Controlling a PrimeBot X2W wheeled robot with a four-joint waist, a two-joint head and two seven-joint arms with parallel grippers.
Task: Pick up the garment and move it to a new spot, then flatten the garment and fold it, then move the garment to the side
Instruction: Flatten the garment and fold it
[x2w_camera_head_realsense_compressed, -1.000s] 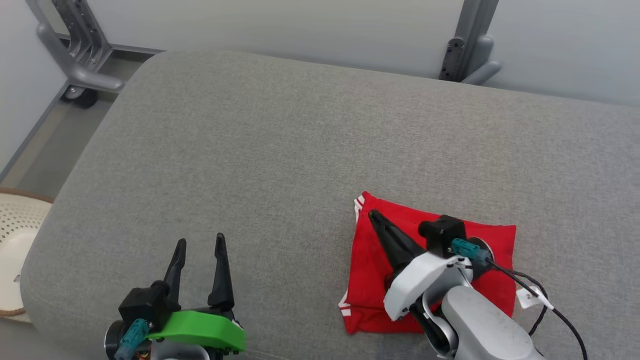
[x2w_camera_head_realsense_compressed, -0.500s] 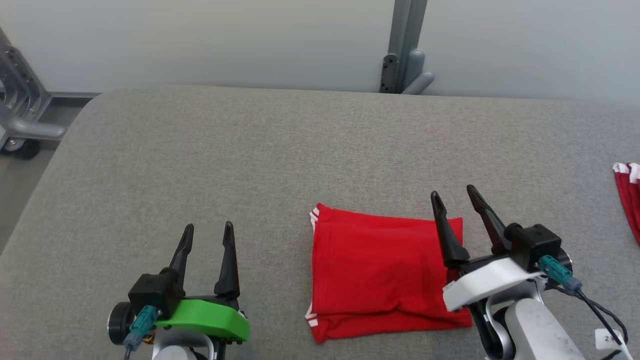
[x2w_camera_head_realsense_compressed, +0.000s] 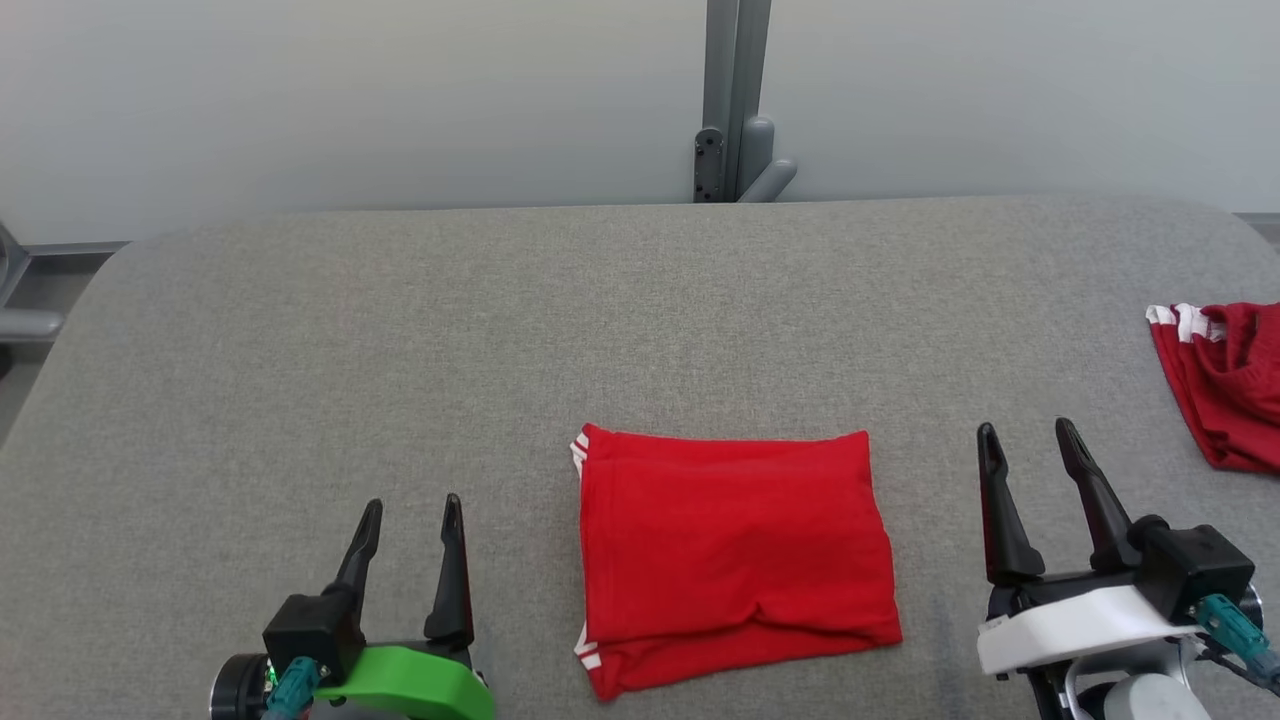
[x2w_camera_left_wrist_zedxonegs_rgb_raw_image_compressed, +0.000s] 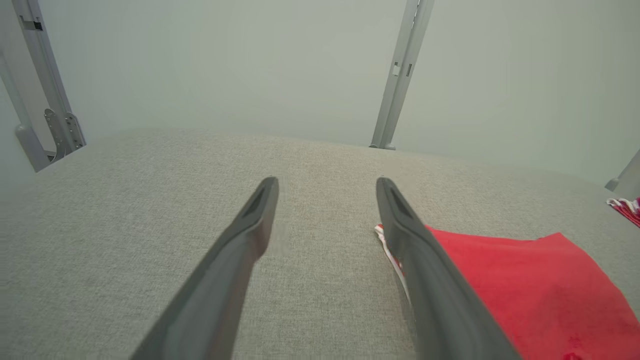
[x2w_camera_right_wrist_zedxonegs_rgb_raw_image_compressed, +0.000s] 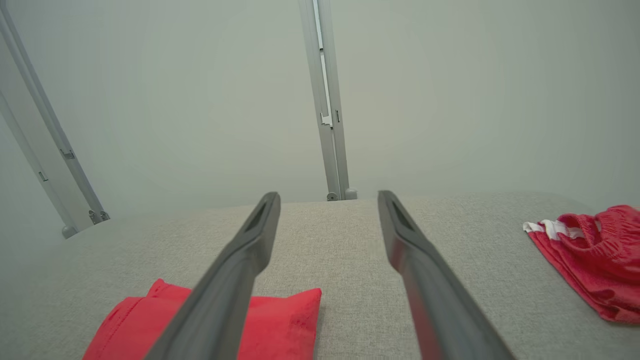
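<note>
A red garment (x2w_camera_head_realsense_compressed: 730, 555) with white stripes lies folded into a flat rectangle on the grey cushioned surface (x2w_camera_head_realsense_compressed: 400, 350), near its front middle. In the left wrist view the garment (x2w_camera_left_wrist_zedxonegs_rgb_raw_image_compressed: 525, 290) sits to the right of my fingers, and in the right wrist view the garment (x2w_camera_right_wrist_zedxonegs_rgb_raw_image_compressed: 280, 325) sits low at the left. My left gripper (x2w_camera_head_realsense_compressed: 410, 510) is open and empty, left of the garment. To the garment's right my right gripper (x2w_camera_head_realsense_compressed: 1030, 435) hangs open with nothing between its fingers, a short gap from the cloth.
A second red garment with white stripes (x2w_camera_head_realsense_compressed: 1225, 385) lies crumpled at the right edge of the surface, also seen as the crumpled red cloth (x2w_camera_right_wrist_zedxonegs_rgb_raw_image_compressed: 595, 255). A grey metal post (x2w_camera_head_realsense_compressed: 735, 100) stands behind the far edge against a pale wall.
My right gripper opened, let go of the folded garment and drew back to its right. The camera swung right, bringing the second red garment into view. The left gripper shifted a little and stayed open.
</note>
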